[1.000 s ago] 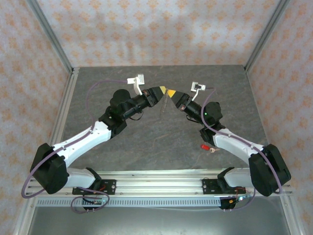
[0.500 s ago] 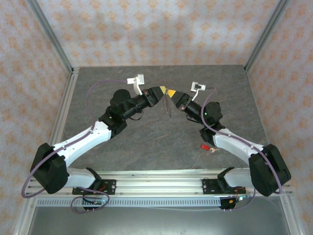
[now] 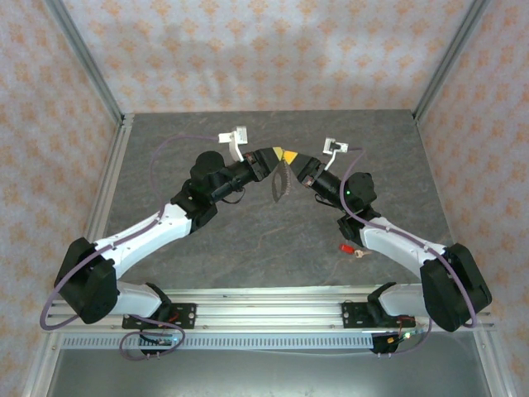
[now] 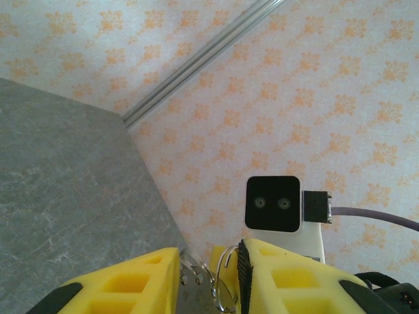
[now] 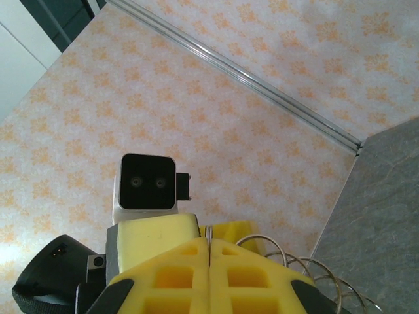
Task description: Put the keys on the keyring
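Keyring (image 3: 278, 183) hangs in mid-air, left jaws open around it, right jaws clamped on it.

Right gripper (image 5: 208, 252): yellow fingers pressed flat together, no gap along the seam.
Keyring (image 5: 298, 263): thin silvery wire loops curving out from behind the finger nearer the table; the fingers pinch it.
Yellow piece (image 5: 229, 229): small, just behind the fingertips.
Camera (image 5: 147, 181): black square face with two lenses on a white housing, above the fingers.
Table (image 5: 386, 196): grey mottled slab, its corner meeting the rail (image 5: 262, 85).
Wall (image 5: 98, 98): orange floral paper.
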{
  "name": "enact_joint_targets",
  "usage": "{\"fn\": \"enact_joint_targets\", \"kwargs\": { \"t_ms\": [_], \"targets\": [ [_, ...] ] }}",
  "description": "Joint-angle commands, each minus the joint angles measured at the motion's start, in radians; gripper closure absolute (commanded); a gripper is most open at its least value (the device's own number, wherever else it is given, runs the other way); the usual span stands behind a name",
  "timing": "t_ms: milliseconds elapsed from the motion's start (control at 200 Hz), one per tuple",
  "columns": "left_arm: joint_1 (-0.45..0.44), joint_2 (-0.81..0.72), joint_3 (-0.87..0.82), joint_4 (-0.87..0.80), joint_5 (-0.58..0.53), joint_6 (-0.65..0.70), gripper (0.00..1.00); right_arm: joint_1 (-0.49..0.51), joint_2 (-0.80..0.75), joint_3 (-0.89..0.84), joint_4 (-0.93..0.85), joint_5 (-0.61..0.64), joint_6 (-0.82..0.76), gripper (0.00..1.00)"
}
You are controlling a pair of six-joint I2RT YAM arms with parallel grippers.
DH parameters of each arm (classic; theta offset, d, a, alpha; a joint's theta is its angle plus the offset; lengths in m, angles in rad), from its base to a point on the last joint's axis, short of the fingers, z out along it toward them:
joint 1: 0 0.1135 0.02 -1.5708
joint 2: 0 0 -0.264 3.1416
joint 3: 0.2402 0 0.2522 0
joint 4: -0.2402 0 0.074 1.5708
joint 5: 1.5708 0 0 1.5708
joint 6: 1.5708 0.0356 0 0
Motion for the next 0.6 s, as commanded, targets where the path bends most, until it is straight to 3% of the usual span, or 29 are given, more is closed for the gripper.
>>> {"fn": "enact_joint_targets", "kwargs": {
  "t_ms": [0, 350, 596],
  "targets": [
    [-0.012, 0.01, 0.032, 0.055, 0.006, -0.002, 0.7, 0.005, -0.018, 0.019, 0.076, -0.008, 0.002, 1.0],
    [-0.024, 0.012, 0.047, 0.064, 0.001, 0.001, 0.74, 0.005, -0.013, 0.007, 0.068, -0.008, -0.005, 1.0],
    [-0.029, 0.0, 0.043, 0.055, -0.015, 0.007, 0.91, 0.005, -0.013, 0.001, 0.056, -0.002, -0.01, 1.0]
  ]
}}
